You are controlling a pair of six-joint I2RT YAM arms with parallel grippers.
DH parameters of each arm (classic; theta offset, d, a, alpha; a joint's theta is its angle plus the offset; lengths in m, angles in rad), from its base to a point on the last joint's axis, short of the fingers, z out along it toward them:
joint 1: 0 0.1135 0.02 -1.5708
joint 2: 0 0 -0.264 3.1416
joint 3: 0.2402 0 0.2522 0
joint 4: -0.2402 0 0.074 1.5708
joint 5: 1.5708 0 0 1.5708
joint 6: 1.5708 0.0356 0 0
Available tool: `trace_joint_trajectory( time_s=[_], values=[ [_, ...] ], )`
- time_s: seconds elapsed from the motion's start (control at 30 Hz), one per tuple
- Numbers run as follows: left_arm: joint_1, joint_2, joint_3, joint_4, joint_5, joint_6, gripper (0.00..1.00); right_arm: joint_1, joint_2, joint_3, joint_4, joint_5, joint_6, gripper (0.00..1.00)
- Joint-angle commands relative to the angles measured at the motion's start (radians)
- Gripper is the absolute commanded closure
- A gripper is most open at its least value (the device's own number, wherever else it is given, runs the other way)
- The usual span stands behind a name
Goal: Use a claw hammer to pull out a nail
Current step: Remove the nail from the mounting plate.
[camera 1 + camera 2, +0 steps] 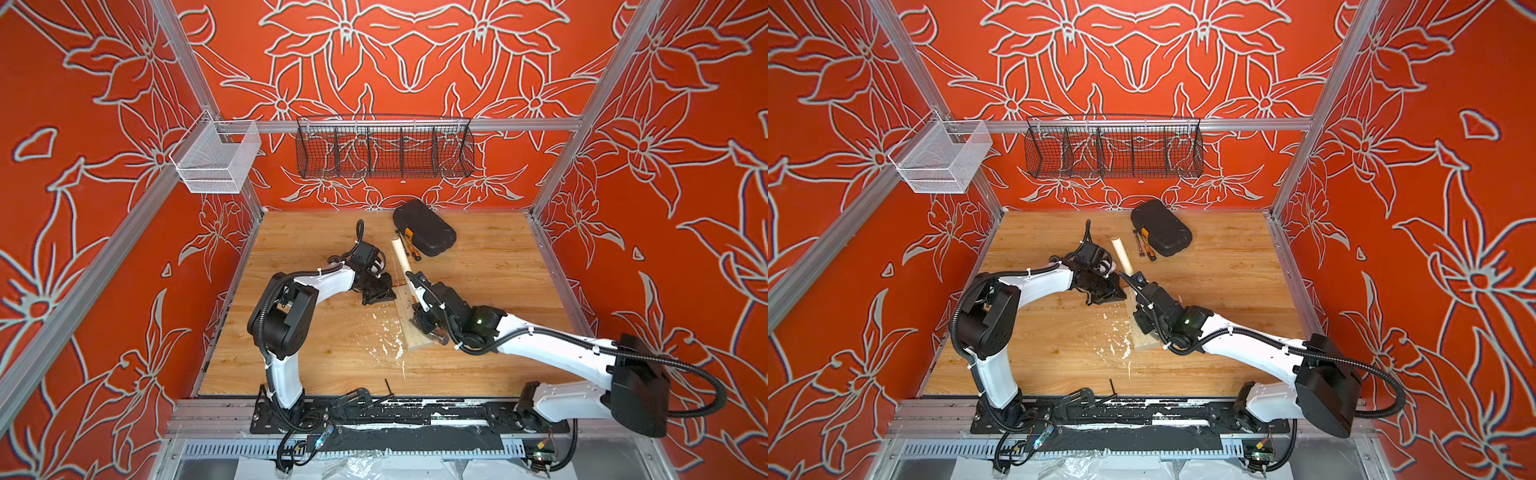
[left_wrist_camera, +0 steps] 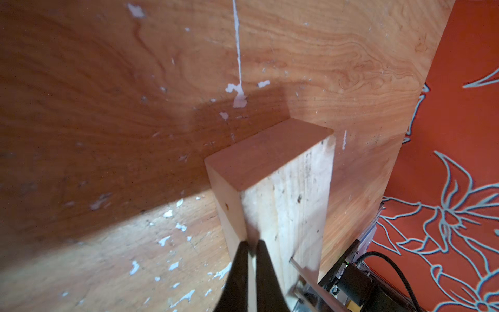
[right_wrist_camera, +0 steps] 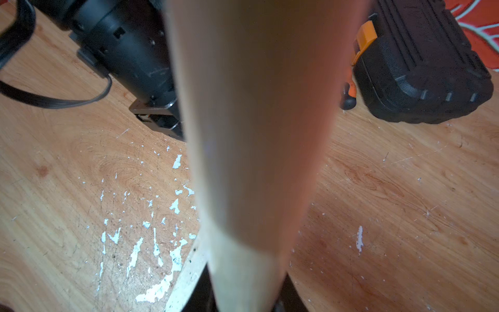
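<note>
Nearest me, a black mounting rail (image 1: 395,409) carries both white-and-black arms along the front edge of the orange-brown wooden tabletop (image 1: 478,374), which is speckled with white paint flecks (image 1: 386,336). Just past the flecks lies a pale rectangular softwood block (image 1: 417,343), its long side running away from me. The right gripper (image 3: 244,299) comes in low from the right, its jaws clamped around the long pale wooden handle of the claw hammer (image 1: 401,257), close to the head. The grey steel head (image 1: 441,338) sits down at the block's near end, mostly hidden under the gripper, while the handle slants up and away over the block toward the far wall. The left gripper (image 2: 251,244) reaches in from the left with its black jaws pinched together, the tips set on the block's left top edge near its far end. Further back, a small orange-and-black screwdriver (image 3: 349,96) lies just beside a black ribbed plastic case (image 1: 424,226) with an orange latch. On the far rail hang a black wire basket (image 1: 384,151) with dividers and, toward the left corner, a white mesh basket (image 1: 216,160), both against the red wall (image 1: 415,62) with its pale flower outlines.
</note>
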Motion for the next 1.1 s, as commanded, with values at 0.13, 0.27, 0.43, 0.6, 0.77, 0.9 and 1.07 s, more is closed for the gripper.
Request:
trace_joint_trajectory(
  time_s=[0.13,0.27,0.43,0.6,0.77,0.9,1.07],
  values=[
    [-0.009,0.019,0.001,-0.010,0.006,0.005,0.92,0.007,-0.010,0.055,0.113,0.051,-0.021,1.00],
    [-0.010,0.020,-0.001,-0.008,0.006,0.001,0.93,0.007,-0.001,0.069,0.115,0.043,-0.024,1.00],
    [-0.012,0.025,-0.003,-0.007,0.006,-0.003,0.93,0.006,-0.001,0.072,0.126,0.049,-0.028,1.00],
    [-0.015,0.032,-0.004,-0.005,0.009,-0.005,0.94,0.007,-0.009,0.064,0.149,0.058,-0.029,1.00],
    [-0.015,0.034,-0.004,-0.002,0.010,-0.006,0.94,0.006,-0.020,0.027,0.207,0.063,-0.025,1.00],
    [-0.016,0.039,-0.004,-0.003,0.010,-0.008,0.94,0.007,-0.033,-0.023,0.280,0.062,-0.014,1.00],
    [-0.016,0.045,-0.007,0.003,0.014,-0.014,0.94,0.007,-0.060,-0.063,0.325,0.086,-0.009,1.00]
  ],
)
